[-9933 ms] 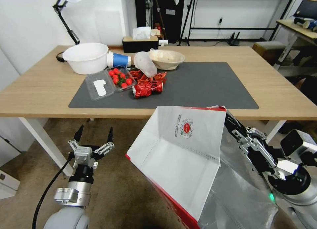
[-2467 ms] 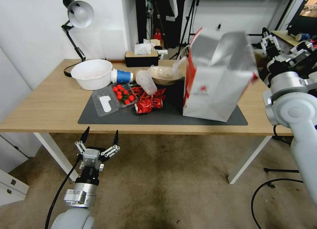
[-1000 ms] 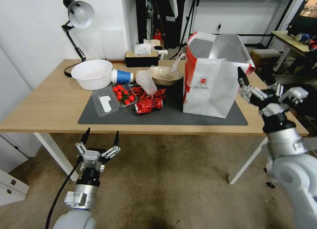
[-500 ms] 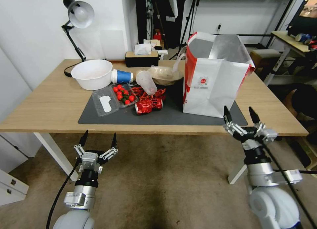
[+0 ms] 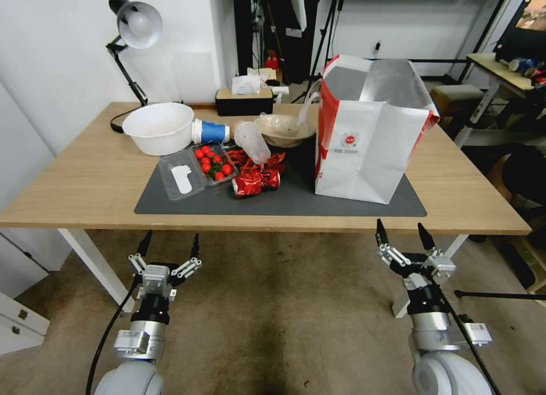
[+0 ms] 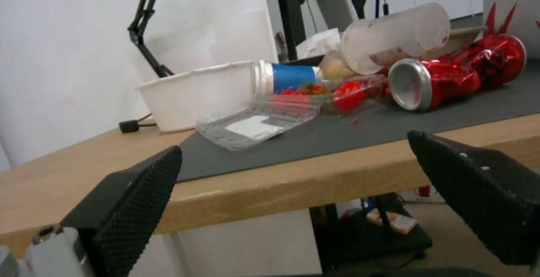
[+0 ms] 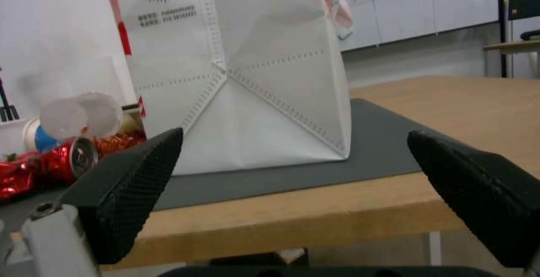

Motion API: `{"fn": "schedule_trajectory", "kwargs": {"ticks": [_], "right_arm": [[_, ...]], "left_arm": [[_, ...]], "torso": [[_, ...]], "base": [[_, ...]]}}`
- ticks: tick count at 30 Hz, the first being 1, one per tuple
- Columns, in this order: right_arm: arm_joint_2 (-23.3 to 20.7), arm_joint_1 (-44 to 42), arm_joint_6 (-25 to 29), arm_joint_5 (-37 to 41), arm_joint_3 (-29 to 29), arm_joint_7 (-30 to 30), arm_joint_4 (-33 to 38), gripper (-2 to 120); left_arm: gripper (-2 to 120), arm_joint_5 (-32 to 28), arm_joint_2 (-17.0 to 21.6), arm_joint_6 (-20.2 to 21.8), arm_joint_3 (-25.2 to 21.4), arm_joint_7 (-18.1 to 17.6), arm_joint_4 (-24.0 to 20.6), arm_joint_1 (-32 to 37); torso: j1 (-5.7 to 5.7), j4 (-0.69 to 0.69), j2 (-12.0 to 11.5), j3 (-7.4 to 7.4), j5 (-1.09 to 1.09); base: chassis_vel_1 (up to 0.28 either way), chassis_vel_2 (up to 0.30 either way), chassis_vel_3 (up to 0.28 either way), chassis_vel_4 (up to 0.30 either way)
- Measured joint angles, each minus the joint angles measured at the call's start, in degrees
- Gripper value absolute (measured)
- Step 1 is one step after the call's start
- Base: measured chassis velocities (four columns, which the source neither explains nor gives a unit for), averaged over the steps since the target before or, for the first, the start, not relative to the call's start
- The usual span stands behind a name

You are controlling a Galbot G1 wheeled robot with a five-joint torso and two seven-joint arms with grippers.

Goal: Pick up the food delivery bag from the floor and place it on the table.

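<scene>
Since a moment ago the right gripper (image 5: 402, 236) has been lowered below the table (image 5: 85, 179) edge, jaws spread and empty. Upright on the mat (image 5: 284, 198), the bag (image 5: 364, 133) is left free; being light, it could be tipped by a knock. The left gripper (image 5: 168, 245) is held open, empty, low.

Head high, wrists low, sharing table (image 5: 85, 179)

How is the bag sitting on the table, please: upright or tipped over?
Upright. The bag stands on its flat base on the mat, mouth open upward showing the foil lining.
</scene>
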Motion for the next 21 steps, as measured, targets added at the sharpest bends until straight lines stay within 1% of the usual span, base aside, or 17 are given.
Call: {"fn": "schedule_trajectory", "kwargs": {"ticks": [9,21], "right_arm": [[1.0,-1.0,0.4,-1.7,-0.4,-0.5,-0.8,100],[1.0,-1.6,0.4,-1.8,-0.1,-0.8,-1.0,100]], "left_arm": [[100,0.0,-0.2,-0.7,-0.2,0.0,0.2,0.2],[100,0.4,-0.3,-1.2,-0.2,0.0,0.4,0.3]], "torso": [[-0.01,0.0,0.0,0.0,0.0],[0.0,0.0,0.0,0.0,0.0]], "base": [[0.0,0.0,0.0,0.0],[0.0,0.0,0.0,0.0]]}}
